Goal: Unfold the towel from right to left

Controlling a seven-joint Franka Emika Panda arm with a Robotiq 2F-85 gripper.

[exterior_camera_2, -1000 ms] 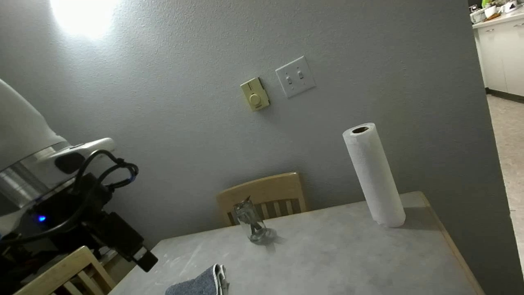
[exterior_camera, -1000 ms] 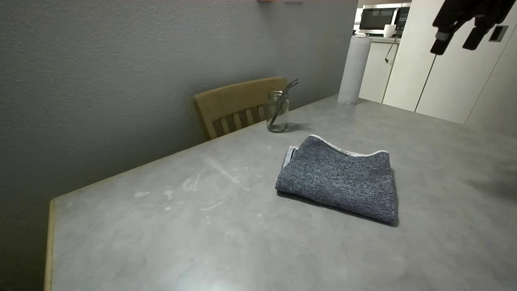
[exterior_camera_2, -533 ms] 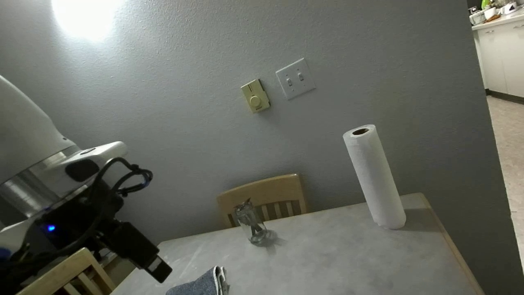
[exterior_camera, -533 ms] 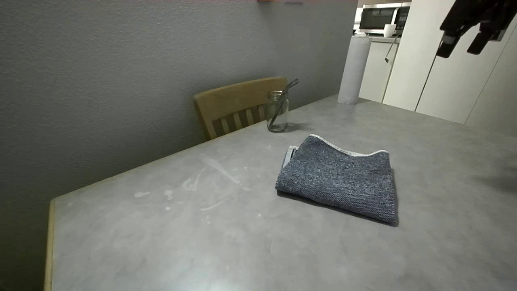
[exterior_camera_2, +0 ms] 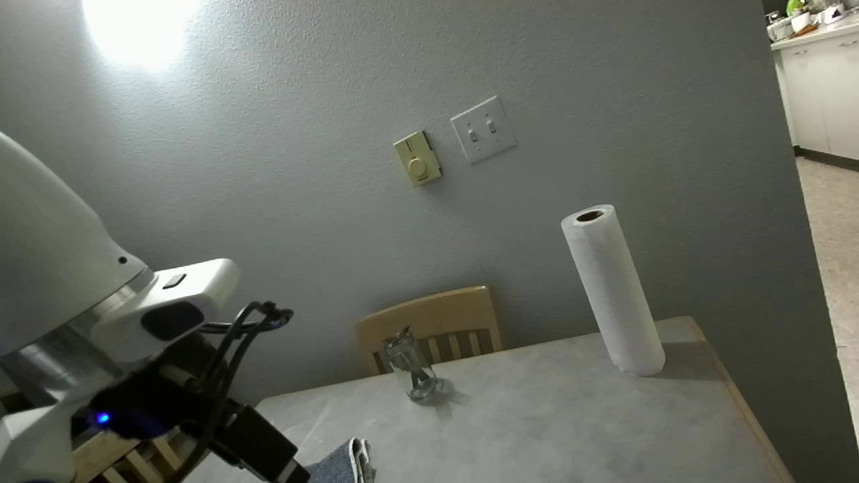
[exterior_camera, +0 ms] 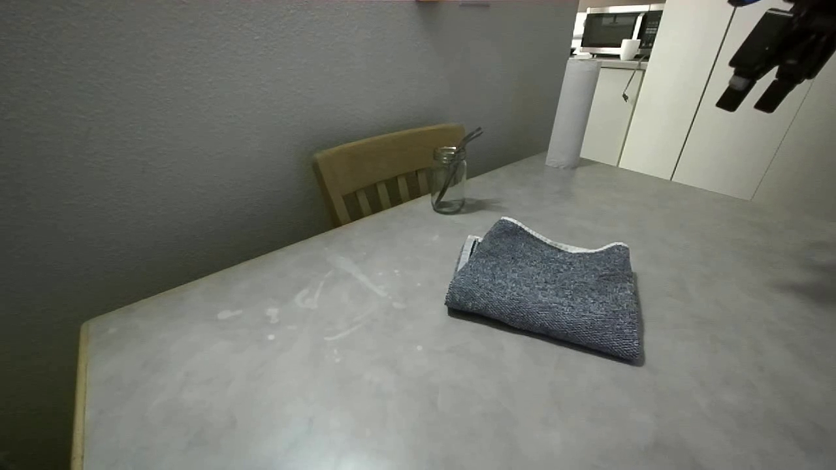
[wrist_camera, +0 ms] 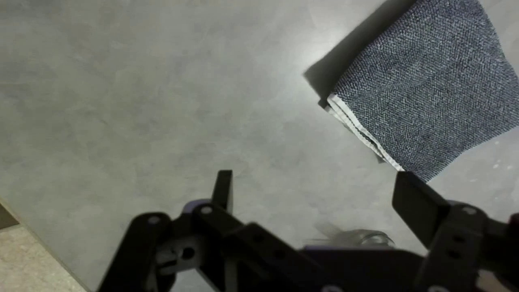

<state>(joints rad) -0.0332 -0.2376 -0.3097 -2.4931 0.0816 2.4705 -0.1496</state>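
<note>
On the table (exterior_camera: pixel 294 405), in both exterior views, a folded towel (exterior_camera: pixel 545 287), dark blue-grey, with a whitish edge curving along its far side in an exterior view. Above the table, well apart from the towel, a gripper (wrist_camera: pixel 313 178) with fingers (wrist_camera: pixel 419 207) spread wide, tips downward, nothing held between them. In the wrist view, towel at upper right, cut off by the borders, with doubled whitish edges on the side toward the fingers; one fingertip in front of a corner by line of sight. Beyond the towel, near the table's rim, an upright glass jar (exterior_camera: pixel 449 179) with thin sticks (exterior_camera: pixel 471 136) leaning out of it; behind the jar, a wooden chair (exterior_camera: pixel 385 153) before the grey wall (exterior_camera: pixel 228 117). Farther off, a white roll (exterior_camera: pixel 573 117) on end. On the wall in an exterior view, a dial (exterior_camera_2: pixel 417 161) just beside a switch plate (exterior_camera_2: pixel 483 131); at left, the pale arm (exterior_camera_2: pixel 54 248). In the background, a microwave (exterior_camera: pixel 610 29) and cup (exterior_camera: pixel 629 49).
</note>
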